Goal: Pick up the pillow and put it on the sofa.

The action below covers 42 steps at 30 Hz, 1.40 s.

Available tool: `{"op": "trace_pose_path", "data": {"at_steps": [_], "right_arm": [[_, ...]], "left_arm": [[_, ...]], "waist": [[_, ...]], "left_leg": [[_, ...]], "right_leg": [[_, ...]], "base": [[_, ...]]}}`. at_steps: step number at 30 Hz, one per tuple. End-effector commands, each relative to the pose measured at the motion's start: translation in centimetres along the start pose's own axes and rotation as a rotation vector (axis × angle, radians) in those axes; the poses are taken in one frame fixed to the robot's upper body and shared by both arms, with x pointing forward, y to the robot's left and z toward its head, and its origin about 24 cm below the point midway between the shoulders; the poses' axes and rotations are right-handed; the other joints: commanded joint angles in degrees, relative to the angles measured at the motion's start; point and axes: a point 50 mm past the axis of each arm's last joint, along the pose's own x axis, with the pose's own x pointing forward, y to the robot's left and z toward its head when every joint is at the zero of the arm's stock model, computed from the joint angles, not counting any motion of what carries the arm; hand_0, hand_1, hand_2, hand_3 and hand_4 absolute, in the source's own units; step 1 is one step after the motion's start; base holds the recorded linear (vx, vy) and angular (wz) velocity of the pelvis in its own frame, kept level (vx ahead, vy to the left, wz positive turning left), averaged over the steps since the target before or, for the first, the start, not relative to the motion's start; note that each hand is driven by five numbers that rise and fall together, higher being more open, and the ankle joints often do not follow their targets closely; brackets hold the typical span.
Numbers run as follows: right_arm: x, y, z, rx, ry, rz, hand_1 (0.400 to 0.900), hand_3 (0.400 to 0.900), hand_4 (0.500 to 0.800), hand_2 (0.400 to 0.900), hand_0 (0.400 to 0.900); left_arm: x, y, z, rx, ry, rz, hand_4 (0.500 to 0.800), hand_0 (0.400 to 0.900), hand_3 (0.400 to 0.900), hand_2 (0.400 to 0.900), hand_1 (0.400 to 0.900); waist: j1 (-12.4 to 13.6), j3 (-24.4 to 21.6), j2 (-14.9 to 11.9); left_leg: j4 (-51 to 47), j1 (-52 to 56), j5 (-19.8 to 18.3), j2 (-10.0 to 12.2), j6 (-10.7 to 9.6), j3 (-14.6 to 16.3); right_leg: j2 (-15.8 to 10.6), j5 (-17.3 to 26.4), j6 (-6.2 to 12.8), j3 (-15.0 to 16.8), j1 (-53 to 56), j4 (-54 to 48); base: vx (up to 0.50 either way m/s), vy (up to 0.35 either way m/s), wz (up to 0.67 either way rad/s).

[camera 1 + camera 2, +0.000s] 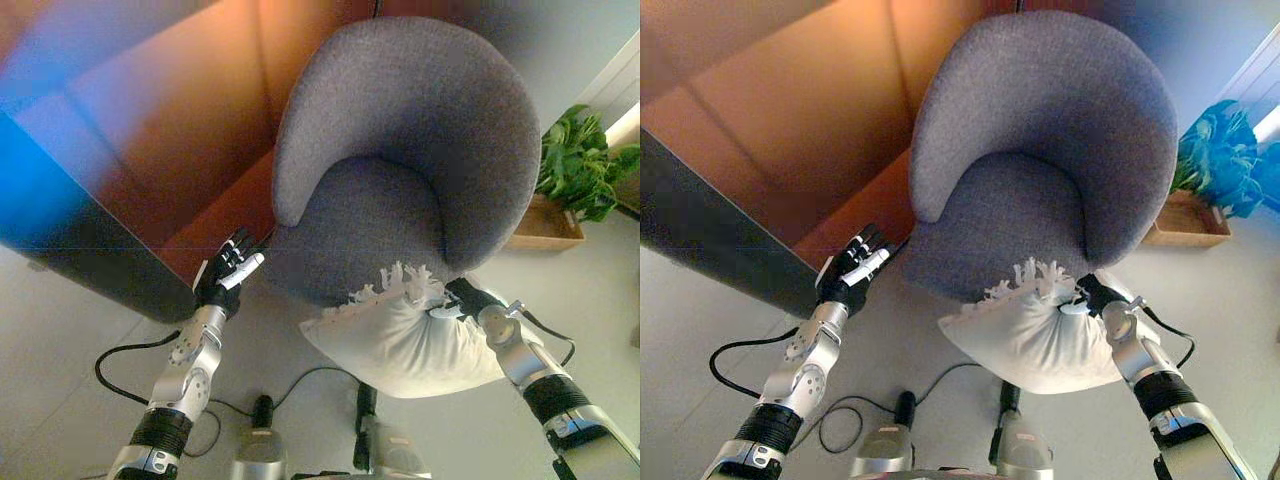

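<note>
Pillow (405, 335) is up off the floor, white and plump with a frilled fringe along its top edge, hanging right at the front edge of the grey sofa (410, 150). Its fringe just overlaps the front lip of the seat, while the bulk of it sags below that lip, over the pale floor (60, 330). Right hand (462, 298) has it by the upper right corner, dark fingers bunched into the fabric and clamped on it, the silver arm coming up from the lower right. Left hand (852, 268) is over by the seat's front left corner, fingers straight and relaxed, a white tip showing, holding nothing and clear of the pillow. The seat itself, a rounded tub shape with a high curved back, carries nothing on its cushion. Off beyond the sofa's right side sits a green plant (585, 160) in a wooden planter (545, 228) on the floor. A reddish-brown wall panel (790, 120) runs behind the sofa's left side.
</note>
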Motion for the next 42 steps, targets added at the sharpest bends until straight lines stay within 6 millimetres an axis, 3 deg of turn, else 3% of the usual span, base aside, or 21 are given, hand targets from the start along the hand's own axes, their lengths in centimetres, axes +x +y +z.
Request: {"op": "trace_pose_path", "data": {"at_steps": [1, 9, 18, 25, 36, 37, 38, 42], "right_arm": [[-1.4, -11.0, 3.5, -0.124, -0.127, -0.349, 0.400, 0.400, 0.500, 0.400, 0.400], [-2.1, -16.2, 5.3, -0.098, -0.122, -0.423, 0.400, 0.400, 0.500, 0.400, 0.400], [-2.4, -20.6, 4.9, -0.087, -0.015, -0.434, 0.400, 0.400, 0.500, 0.400, 0.400], [-2.5, -22.0, 3.6, -0.105, 0.113, -0.414, 0.400, 0.400, 0.500, 0.400, 0.400], [-2.3, -22.6, 4.1, -0.089, 0.165, -0.506, 0.402, 0.402, 0.501, 0.402, 0.402], [-2.4, -22.7, 4.3, -0.093, 0.168, -0.523, 0.567, 0.567, 0.600, 0.567, 0.567], [-2.5, -23.0, 4.6, -0.091, 0.169, -0.555, 0.900, 0.900, 0.800, 0.900, 0.900], [-2.7, -23.4, 5.1, -0.083, 0.167, -0.596, 0.900, 0.900, 0.800, 0.900, 0.900]], "left_arm": [[-0.3, -0.5, -0.6, 0.024, -0.012, -0.058, 0.800, 0.900, 0.900, 0.900, 0.900], [-1.0, -0.1, -1.5, 0.031, 0.033, -0.085, 0.800, 0.900, 0.900, 0.900, 0.900], [-2.0, 0.6, -2.8, 0.041, 0.096, -0.114, 0.800, 0.900, 0.900, 0.900, 0.900], [-2.4, 0.2, -3.2, 0.054, 0.121, -0.170, 0.800, 0.900, 0.900, 0.900, 0.900], [-1.2, -1.4, -1.8, 0.072, 0.076, -0.242, 0.800, 0.900, 0.900, 0.900, 0.900], [-1.1, -1.6, -1.6, 0.072, 0.069, -0.246, 0.800, 0.900, 0.900, 0.900, 0.900], [-0.8, -1.9, -1.2, 0.074, 0.052, -0.254, 0.800, 0.900, 0.900, 0.900, 0.900], [-0.4, -2.3, -0.5, 0.066, 0.013, -0.256, 0.800, 0.900, 0.900, 0.900, 0.900]], "waist": [[-0.5, -12.7, -1.2], [1.0, -14.6, -1.2], [3.0, -16.1, -1.0], [4.6, -15.8, -1.1], [6.4, -12.3, -0.3], [6.5, -12.0, -0.2], [6.7, -11.3, 0.0], [6.6, -9.9, 0.5]], "left_leg": [[1.6, -1.5, -0.5, 0.1, 0.4, -0.1], [0.9, -0.9, -0.3, 0.5, -0.1, -0.7], [-0.1, -0.3, -0.1, 1.1, -0.7, -1.5], [-0.3, -0.7, 0.4, 1.3, -0.9, -2.6], [0.1, -3.3, 1.7, 1.6, -0.7, -4.4], [0.1, -3.7, 1.7, 1.6, -0.7, -4.5], [0.1, -4.3, 1.9, 1.6, -0.6, -4.6], [0.1, -5.6, 2.2, 1.3, -0.4, -5.0]], "right_leg": [[-4.3, -2.4, 6.40, -0.7, 4.7, 2.9], [-4.4, -2.6, 6.57, -1.5, 5.9, 2.3], [-4.0, -2.8, 6.58, -3.3, 7.6, 0.8], [-3.6, -2.9, 6.35, -3.8, 7.8, 0.6], [-3.3, -2.3, 6.10, -3.6, 6.0, 0.9], [-3.3, -2.3, 6.09, -3.6, 5.8, 0.9], [-3.2, -2.2, 6.07, -3.5, 5.2, 0.9], [-3.1, -2.0, 5.94, -3.2, 4.1, 0.8]], "base": [[0.09, -0.009, 0.02], [0.08, -0.001, 0.04], [0.10, 0.005, 0.07], [0.09, -0.012, 0.10], [0.00, -0.028, 0.06], [-0.10, -0.020, 0.00], [-0.13, -0.017, -0.02], [-0.12, 0.006, -0.03]]}}
